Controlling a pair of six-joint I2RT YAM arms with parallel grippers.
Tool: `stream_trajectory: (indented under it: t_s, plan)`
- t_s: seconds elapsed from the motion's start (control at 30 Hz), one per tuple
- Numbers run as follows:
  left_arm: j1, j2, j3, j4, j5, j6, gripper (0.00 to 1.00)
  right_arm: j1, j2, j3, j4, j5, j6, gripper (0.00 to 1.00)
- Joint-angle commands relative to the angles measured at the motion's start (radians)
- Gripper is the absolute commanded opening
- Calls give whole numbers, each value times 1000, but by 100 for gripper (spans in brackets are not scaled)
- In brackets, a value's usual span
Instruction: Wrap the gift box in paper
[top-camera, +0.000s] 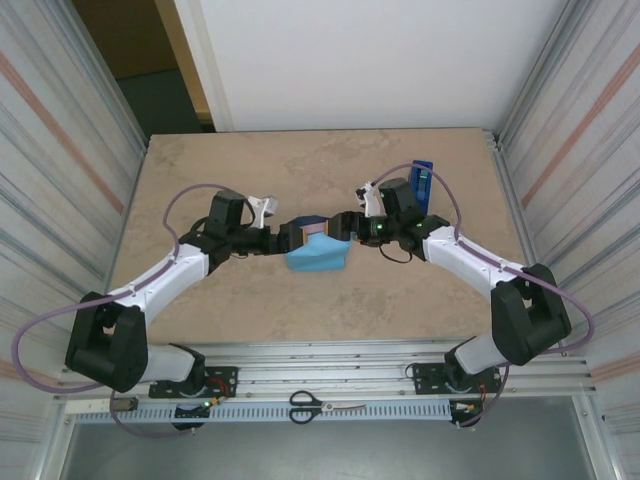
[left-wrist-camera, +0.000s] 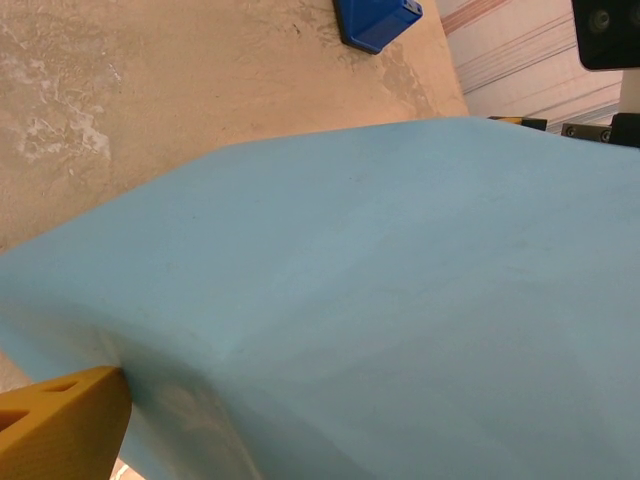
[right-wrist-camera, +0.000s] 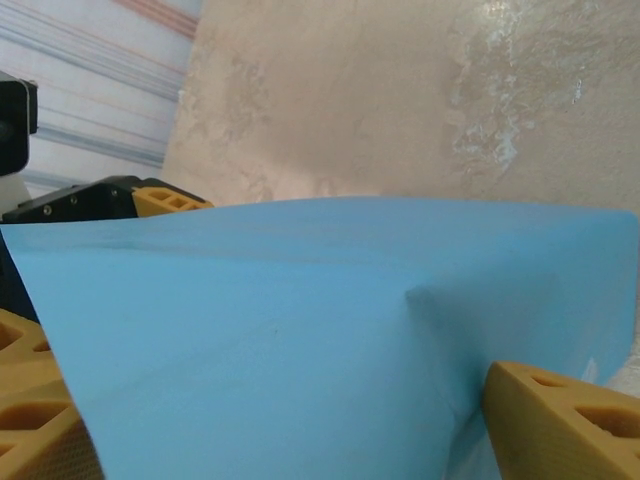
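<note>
Paper (top-camera: 318, 255) sits mid-table (top-camera: 250, 170), light blue face out, humped into a loose folded mound between the two grippers. Gift box is partly covered by it, with its dark top and pinkish side showing between the grippers.

Left gripper (top-camera: 293, 236) reaches in from the left, with its tip at the mound's upper left edge. Right gripper (top-camera: 350, 227) reaches in from the right, with its tip at the upper right corner. The two tips are near each other, with the top of the paper between them.

Left wrist view: the sheet runs across nearly the whole frame, smooth, with a soft crease running down to the lower left. One yellow finger (left-wrist-camera: 60, 425) touches the paper's edge there. The other finger is behind the sheet. This gripper stands wide open, but I cannot tell whether it has hold of anything.

Right wrist view: yellow fingers (right-wrist-camera: 555, 425) sit in both bottom corners, spread wide, and the paper rises between them. The one on the right of that view presses into a crease. The other is partly behind the sheet's edge. The jaws gape, and no pinch on the paper is visible.

Blue tape dispenser (top-camera: 423, 181) stands on the table behind the right arm, well apart from the paper. Scissors (top-camera: 322, 405) lie on the rail at the near edge, between the arm bases.
</note>
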Motion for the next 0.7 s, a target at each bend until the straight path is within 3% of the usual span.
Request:
stream_trajectory:
  t_s: [0.0,0.47,0.67]
  plan:
    - [-11,-33,10,30,-1,17,99,19,-24,34,-9,16,-33,85]
    - [-6,38,117,-32,-150,45,99,0,19,132,-79,112,-94,91]
    - [1,32,126,-35,-166,76,99,5,-47,65,20,216,-184,93]
